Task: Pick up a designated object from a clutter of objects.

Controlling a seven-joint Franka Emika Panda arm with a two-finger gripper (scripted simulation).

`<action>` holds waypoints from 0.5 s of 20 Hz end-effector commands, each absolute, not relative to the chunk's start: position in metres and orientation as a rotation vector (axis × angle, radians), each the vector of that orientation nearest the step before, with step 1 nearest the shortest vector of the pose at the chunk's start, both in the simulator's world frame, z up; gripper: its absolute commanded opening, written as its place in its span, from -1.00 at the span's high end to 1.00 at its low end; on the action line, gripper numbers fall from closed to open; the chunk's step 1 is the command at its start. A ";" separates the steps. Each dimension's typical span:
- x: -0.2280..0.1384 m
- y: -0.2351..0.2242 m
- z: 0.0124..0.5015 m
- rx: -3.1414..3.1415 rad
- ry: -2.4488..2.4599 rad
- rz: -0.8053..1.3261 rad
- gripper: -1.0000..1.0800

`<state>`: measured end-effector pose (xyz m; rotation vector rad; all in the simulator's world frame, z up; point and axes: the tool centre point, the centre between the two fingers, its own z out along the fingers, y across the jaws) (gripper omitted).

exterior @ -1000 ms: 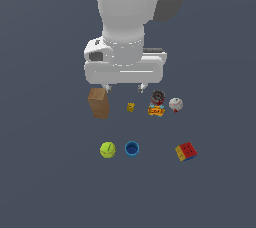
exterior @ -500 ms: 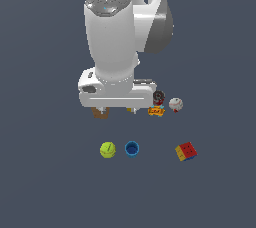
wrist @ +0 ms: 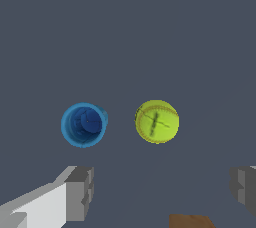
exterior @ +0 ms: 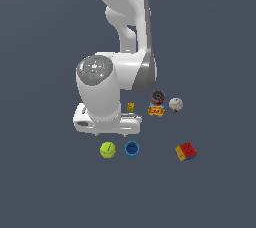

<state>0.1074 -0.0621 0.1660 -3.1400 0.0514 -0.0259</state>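
Observation:
The yellow-green tennis ball [exterior: 107, 150] lies on the grey floor, just to the exterior view's left of the blue cup [exterior: 132, 149]. In the wrist view the ball [wrist: 157, 121] and the cup [wrist: 84, 124] sit side by side, apart. My gripper [wrist: 162, 192] is open and empty, its grey fingertips [wrist: 81, 192] wide apart, above the floor and short of the ball. In the exterior view the hand [exterior: 107, 125] hangs just behind the ball and hides the fingers but for their tips.
A tiny yellow piece [exterior: 131, 107], a red-orange can [exterior: 157, 103], a white baseball [exterior: 175, 104] and a multicoloured puzzle cube [exterior: 186, 151] lie around. The brown cardboard box shows only as an edge in the wrist view [wrist: 192, 221]; the arm hides it in the exterior view.
The arm has swung down and forward towards the ball and cup, and the hand now hangs lower and nearer them, covering the brown box. No object has moved.

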 end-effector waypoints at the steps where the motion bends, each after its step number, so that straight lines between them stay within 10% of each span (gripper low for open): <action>1: 0.113 -0.069 0.145 -3.140 0.060 -0.020 -0.92; 10: 0.121 -0.084 0.099 -3.140 0.079 -0.003 -0.92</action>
